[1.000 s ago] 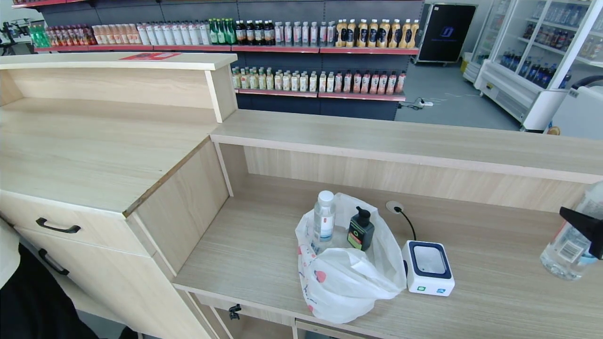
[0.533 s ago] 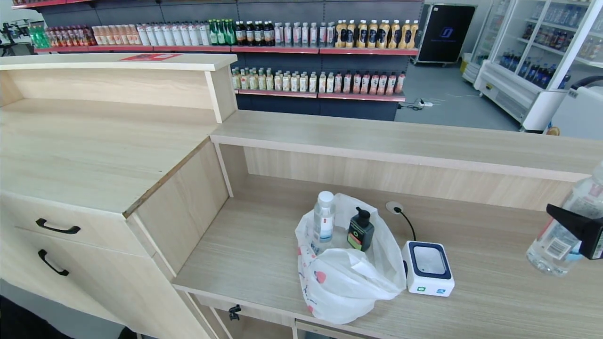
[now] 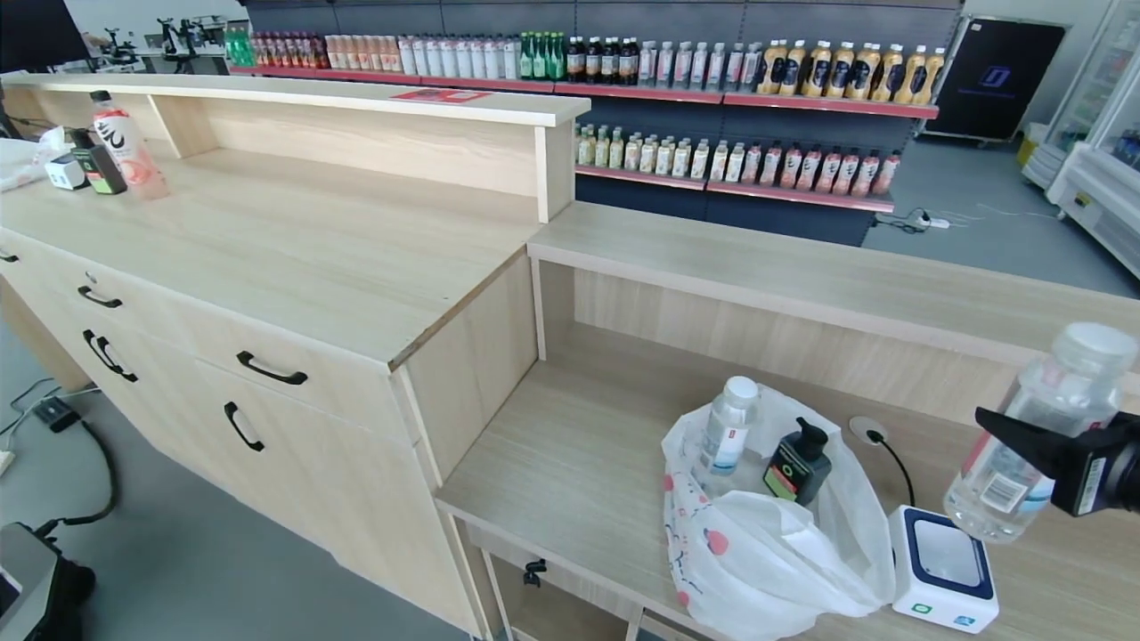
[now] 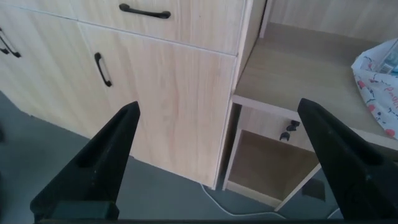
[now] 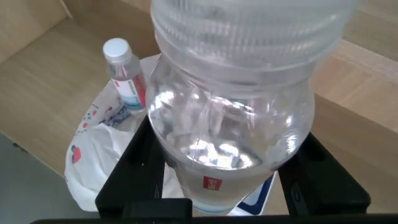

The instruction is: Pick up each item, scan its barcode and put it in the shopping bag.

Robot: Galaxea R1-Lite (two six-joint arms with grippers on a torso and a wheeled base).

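Head view is showing the right hand [image 3: 1018, 447] pinching the water bottle [image 3: 1055, 396], cap up and leaning, just above and right of the scanner [image 3: 946, 570] sitting on the table [image 3: 570, 463] by the shopping bag [image 3: 766, 556], while the spread left hand [image 4: 217, 111] is hanging farther away.

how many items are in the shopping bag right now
2. A clear water bottle stands on the left side of the shopping bag, with a dark pump bottle just right of it. Anything lying lower may be hidden by the folds.
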